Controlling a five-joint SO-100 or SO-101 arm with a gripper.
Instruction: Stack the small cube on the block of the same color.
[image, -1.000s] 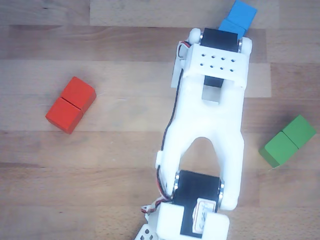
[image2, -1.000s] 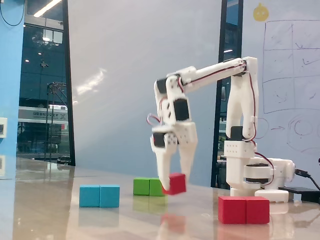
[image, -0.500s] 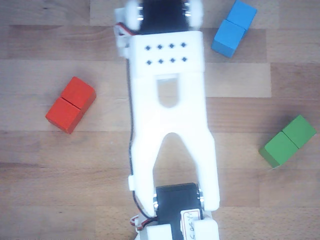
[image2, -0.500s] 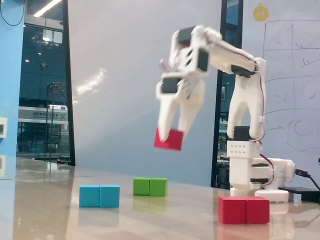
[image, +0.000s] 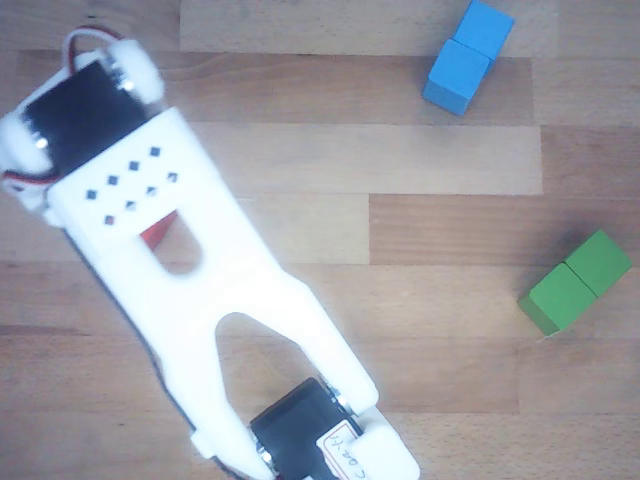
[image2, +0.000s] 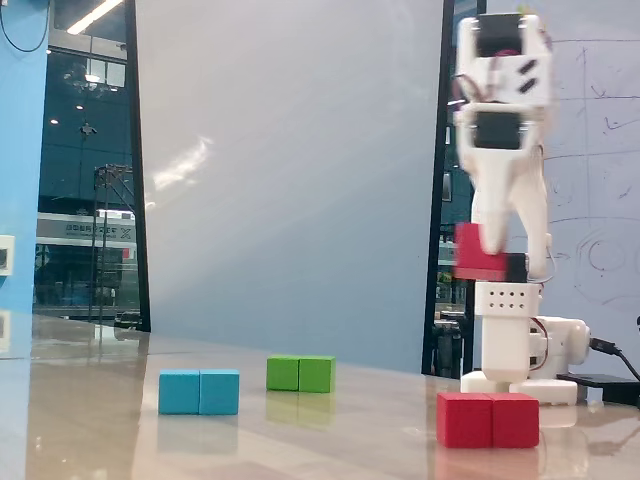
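In the fixed view my gripper (image2: 487, 250) hangs downward and is shut on the small red-orange cube (image2: 468, 264). It holds the cube in the air above the red-orange block (image2: 488, 420), with a clear gap between them. The block lies on the table and has a seam across its middle. In the other view the white arm (image: 200, 290) covers the left half. Only a sliver of red (image: 153, 236) shows under it, and I cannot tell whether it is cube or block. The fingertips are hidden there.
A blue two-cube block (image: 468, 55) (image2: 199, 391) and a green two-cube block (image: 575, 283) (image2: 300, 373) lie on the wooden table (image: 400, 330), apart from the red block. The arm's base (image2: 520, 350) stands just behind the red block.
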